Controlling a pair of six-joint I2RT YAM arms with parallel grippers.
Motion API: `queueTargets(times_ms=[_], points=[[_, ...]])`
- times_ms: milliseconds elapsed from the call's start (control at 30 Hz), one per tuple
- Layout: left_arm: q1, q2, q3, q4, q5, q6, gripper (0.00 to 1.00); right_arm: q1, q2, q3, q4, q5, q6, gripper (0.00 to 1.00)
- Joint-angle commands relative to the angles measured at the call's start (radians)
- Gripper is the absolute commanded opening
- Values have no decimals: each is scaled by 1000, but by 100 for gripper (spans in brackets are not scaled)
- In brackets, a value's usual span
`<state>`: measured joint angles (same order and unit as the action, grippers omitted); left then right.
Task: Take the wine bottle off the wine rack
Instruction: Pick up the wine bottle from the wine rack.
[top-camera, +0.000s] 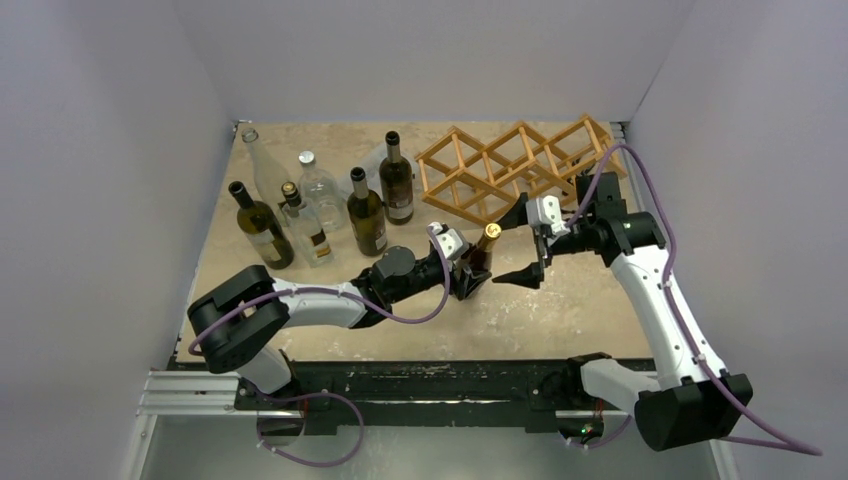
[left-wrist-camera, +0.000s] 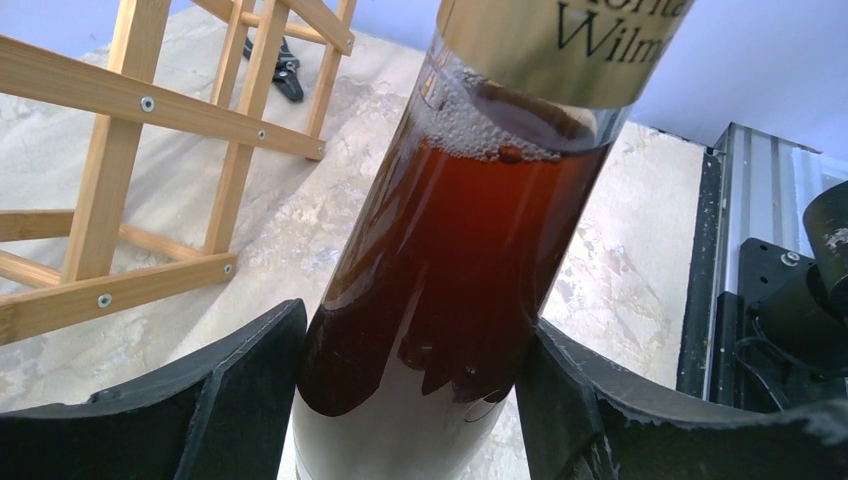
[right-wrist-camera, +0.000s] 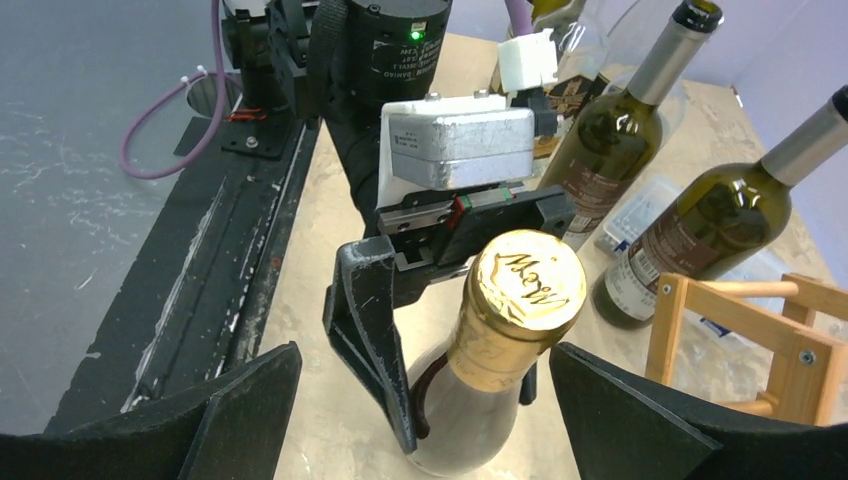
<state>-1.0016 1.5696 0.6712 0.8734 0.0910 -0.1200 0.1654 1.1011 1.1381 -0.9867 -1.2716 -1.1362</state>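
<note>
Beige stone-pattern tabletop (top-camera: 580, 310), walled on 3 sides by pale panels.

Wine rack (top-camera: 510, 165): light wooden rod lattice with diamond cells, standing at the far right of the table. No bottle is visible in any of its cells. One corner shows in the left wrist view (left-wrist-camera: 110, 200) and one in the right wrist view (right-wrist-camera: 770, 340).

Left arm (top-camera: 310, 305) reaches across to mid-table. Right arm (top-camera: 660, 290) bends in from the right, in front of the rack.

6 bottles (top-camera: 320, 200) stand grouped at the far left, well apart from the rack. 3 are clear glass, the rest dark.

Wine bottle (top-camera: 482, 250): off the rack, just in front of the rack's near-left end, roughly upright. The glass is clear and holds amber-brown liquid with a line of foam (left-wrist-camera: 460, 250). Cannot tell whether its base rests on the table.

Left gripper (top-camera: 470, 275): clamped on the bottle's upper body, with 1 black finger (left-wrist-camera: 200, 400) pressed against each side.

Right gripper (top-camera: 520, 245): jaws spread wide, 1 on each side of the bottle's top, touching nothing.

Gold foil cap (right-wrist-camera: 525, 285): embossed lettering on top, sitting between the right fingers with a gap on both sides.
</note>
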Motion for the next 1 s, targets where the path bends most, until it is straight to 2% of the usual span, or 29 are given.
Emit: queueTargets(times_ms=[0, 233, 967], points=[[-19, -26, -19, -22, 26, -58, 0, 31, 9, 69, -8, 8, -24, 97], [-26, -22, -22, -19, 21, -65, 0, 80, 42, 88, 16, 21, 9, 91], [-28, -2, -32, 11, 34, -112, 0, 86, 72, 115, 82, 3, 102, 44]])
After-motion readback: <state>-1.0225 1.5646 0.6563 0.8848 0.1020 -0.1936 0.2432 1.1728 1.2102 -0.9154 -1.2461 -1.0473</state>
